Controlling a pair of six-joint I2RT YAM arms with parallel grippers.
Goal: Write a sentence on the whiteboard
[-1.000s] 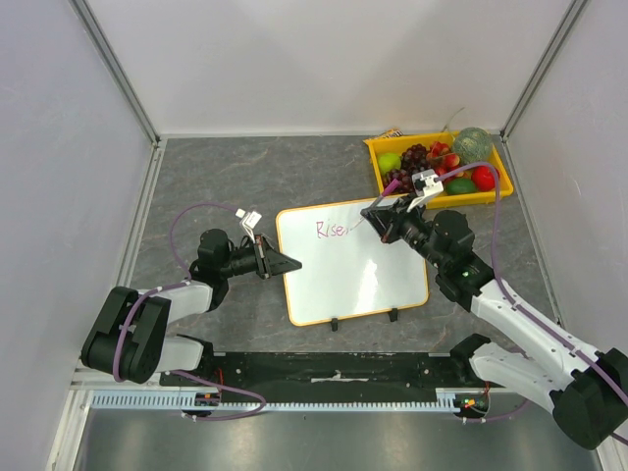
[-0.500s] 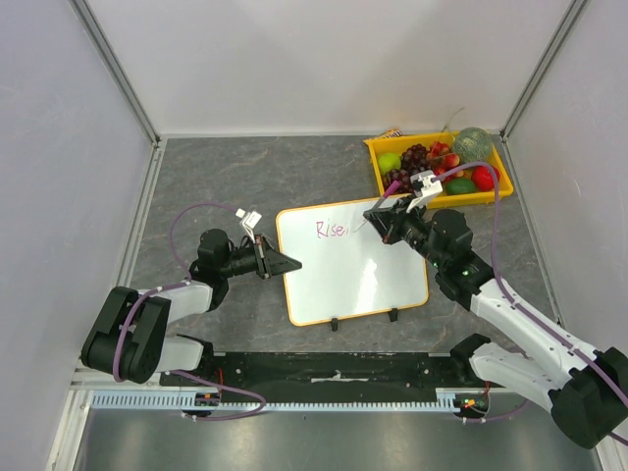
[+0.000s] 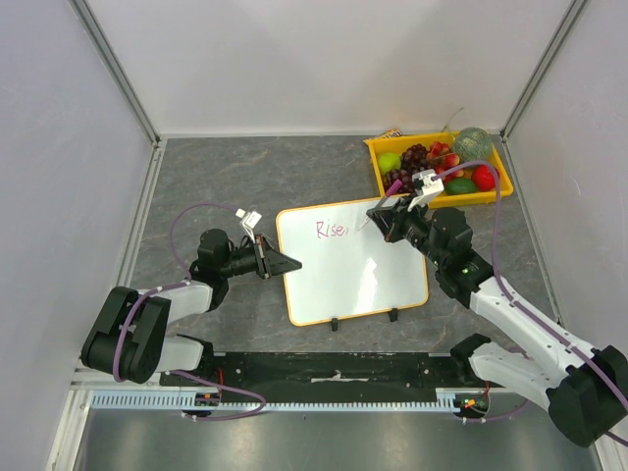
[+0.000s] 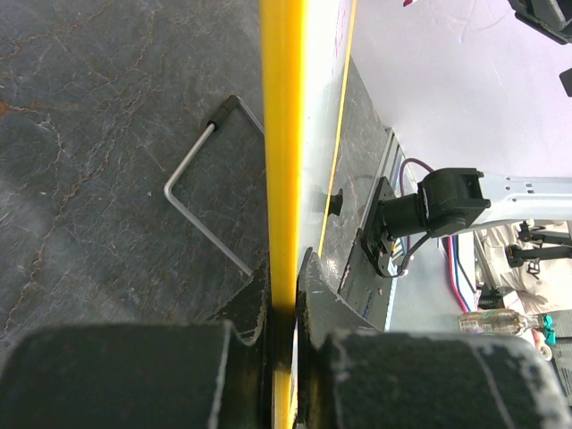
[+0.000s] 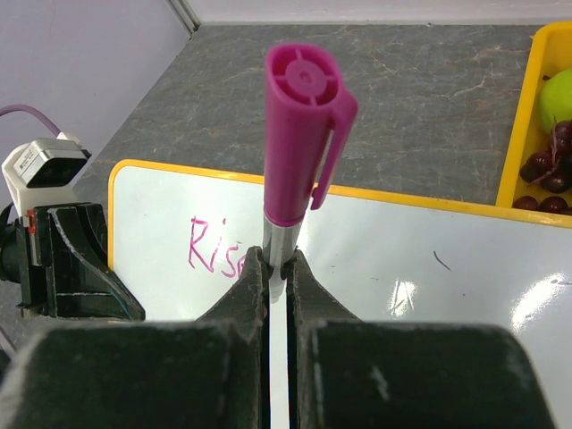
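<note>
Whiteboard [image 3: 343,280] propped up mid-frame on tabletop [image 3: 245,177] | left hand [image 3: 289,263] clamping its left rim | right hand [image 3: 376,213] clenching marker [image 5: 302,116], drifting toward upper right past "Rise" | sentence [image 3: 331,230] waiting on its next word

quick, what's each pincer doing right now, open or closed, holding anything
left pincer: closed, clamped on the yellow-rimmed edge of the whiteboard
right pincer: closed, holding the marker upright

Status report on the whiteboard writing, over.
Left tool shut on whiteboard rim. Right tool shut on pink marker. The sentence reads only "Rise". Nothing in the way; fruit tray aside.
</note>
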